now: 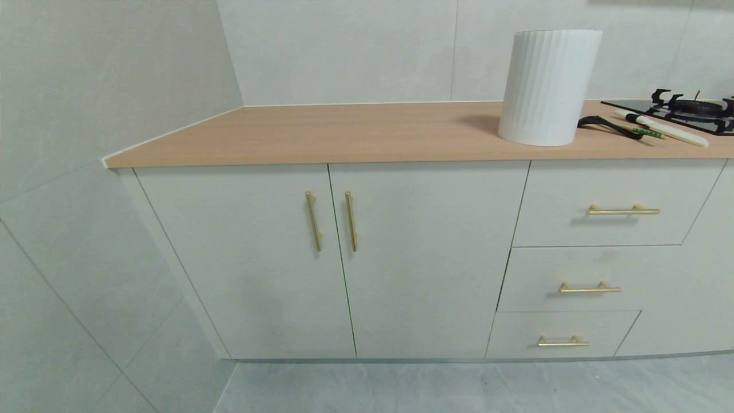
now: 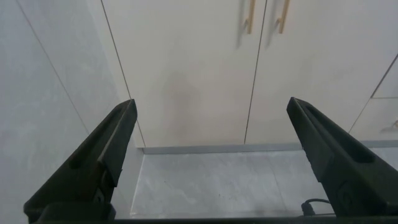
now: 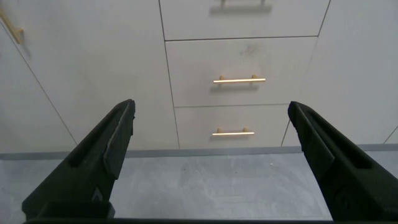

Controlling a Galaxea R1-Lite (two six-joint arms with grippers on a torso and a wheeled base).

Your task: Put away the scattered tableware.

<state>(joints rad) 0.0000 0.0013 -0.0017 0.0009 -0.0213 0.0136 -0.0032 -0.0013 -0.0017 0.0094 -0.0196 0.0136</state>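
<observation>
- Head view: tableware (image 1: 654, 127) lies on the counter (image 1: 344, 132) at far right, a few long utensils (black-handled one, cream one, thin green-patterned one) just beside a white ribbed holder (image 1: 547, 86), between it and the hob (image 1: 694, 108); long axes run roughly along the counter, slanting toward its front edge on the right; holder stands upright, prob. the place they go; cabinet doors (image 1: 258, 258) and drawers (image 1: 562, 229) below are closed.
- Left wrist view: left gripper (image 2: 211, 162) has fingers wide apart, nothing between them; it hangs low, facing the cabinet doors and the floor (image 2: 217, 183).
- Right wrist view: right gripper (image 3: 211, 162) likewise spread and empty; it sits low in front of the drawers, i.e. under the utensils' side of the counter.
- Key relation, as I judge it: utensils are up and to the robot's right of both grippers; right arm is nearer, so it should prob. go first; it needs to rise above counter level and close across a handle, not along it.
</observation>
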